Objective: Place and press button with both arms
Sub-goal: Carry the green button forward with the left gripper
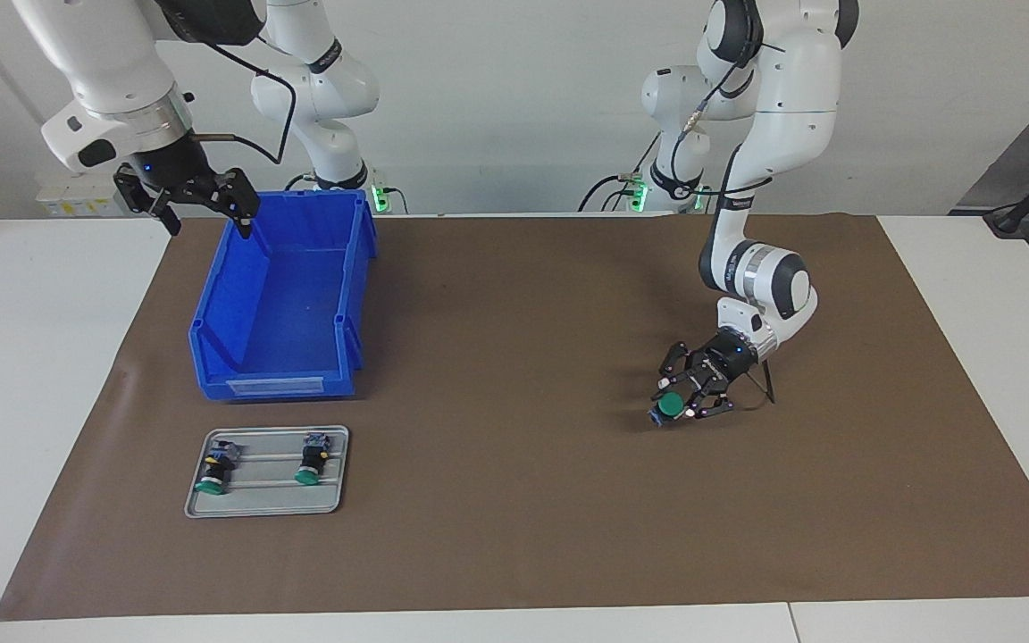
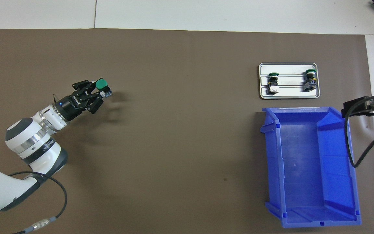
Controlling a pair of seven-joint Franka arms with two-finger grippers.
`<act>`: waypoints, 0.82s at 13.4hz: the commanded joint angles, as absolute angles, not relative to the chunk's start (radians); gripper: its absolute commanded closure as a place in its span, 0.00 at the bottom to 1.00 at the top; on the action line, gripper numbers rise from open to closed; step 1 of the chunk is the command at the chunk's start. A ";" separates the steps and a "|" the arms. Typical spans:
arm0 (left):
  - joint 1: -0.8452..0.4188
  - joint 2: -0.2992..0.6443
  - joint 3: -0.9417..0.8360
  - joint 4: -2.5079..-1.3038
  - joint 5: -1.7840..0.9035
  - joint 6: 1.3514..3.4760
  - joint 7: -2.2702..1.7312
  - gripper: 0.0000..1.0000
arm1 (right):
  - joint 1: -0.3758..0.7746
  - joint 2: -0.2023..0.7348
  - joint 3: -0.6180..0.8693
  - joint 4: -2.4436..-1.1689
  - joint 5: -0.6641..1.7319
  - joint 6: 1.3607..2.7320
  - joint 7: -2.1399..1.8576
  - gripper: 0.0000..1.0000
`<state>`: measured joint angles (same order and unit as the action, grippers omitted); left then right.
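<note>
- My left gripper (image 1: pixel 682 399) is low over the brown mat, toward my left arm's end of the table, and its black fingers are pinched on the barrel of a small push-button switch with a round green cap (image 1: pixel 672 405).
- I hold that button by the body so that the green cap stays bare and faces up and outward. In the overhead view the cap sits just past my fingertips (image 2: pixel 93 90), with the grey-blue block end (image 2: pixel 107 93) sticking out beside it.
- From the facing view I judge the block end is still above the brown paper-like mat (image 1: pixel 514 500); it does not touch yet.
- My wrist is nearly level and the forearm folded above it, which I read as a posture for setting the switch down and steadying it.
- My right gripper (image 1: pixel 202 201) waits raised over the end of the open-topped blue plastic bin (image 1: pixel 211 339) nearest the tray, its fingers spread wide and holding nothing. It is well apart from the held button, so the pressing has not begun.
- The bin looks empty inside and sits toward my right arm's end of the mat.
- Farther from the robots than the bin lies a shallow grey metal tray (image 1: pixel 266 509) with two more green-capped switches (image 1: pixel 211 473) lying side by side on it, apart from one another, untouched.
- My guess is that the next move calls for my left fingers to set the switch down and let go of it; a slanted push could tip the switch.
</note>
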<state>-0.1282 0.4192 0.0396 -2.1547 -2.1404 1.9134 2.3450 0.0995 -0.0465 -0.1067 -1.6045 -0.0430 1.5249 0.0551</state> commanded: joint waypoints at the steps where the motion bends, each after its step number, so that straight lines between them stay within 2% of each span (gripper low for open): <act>1: -0.228 0.396 0.054 -2.186 -2.274 1.968 2.373 1.00 | 0.094 -0.060 -0.104 -1.609 -0.014 1.511 0.034 0.00; 4: -0.288 0.400 0.054 -2.187 -2.292 2.018 2.419 1.00 | 0.094 -0.060 -0.104 -1.609 -0.015 1.511 0.034 0.00; 8: -0.307 0.402 0.054 -2.189 -2.290 2.036 2.425 1.00 | 0.094 -0.060 -0.104 -1.609 -0.015 1.511 0.032 0.00; 9: -0.307 0.402 0.052 -2.187 -2.290 2.037 2.425 0.73 | 0.094 -0.060 -0.104 -1.609 -0.014 1.511 0.032 0.00; 10: -0.304 0.400 0.052 -2.187 -2.289 2.039 2.418 0.61 | 0.094 -0.060 -0.104 -1.609 -0.015 1.511 0.032 0.00; 11: -0.305 0.403 0.054 -2.187 -2.287 2.057 2.411 0.63 | 0.094 -0.060 -0.104 -1.609 -0.015 1.511 0.034 0.00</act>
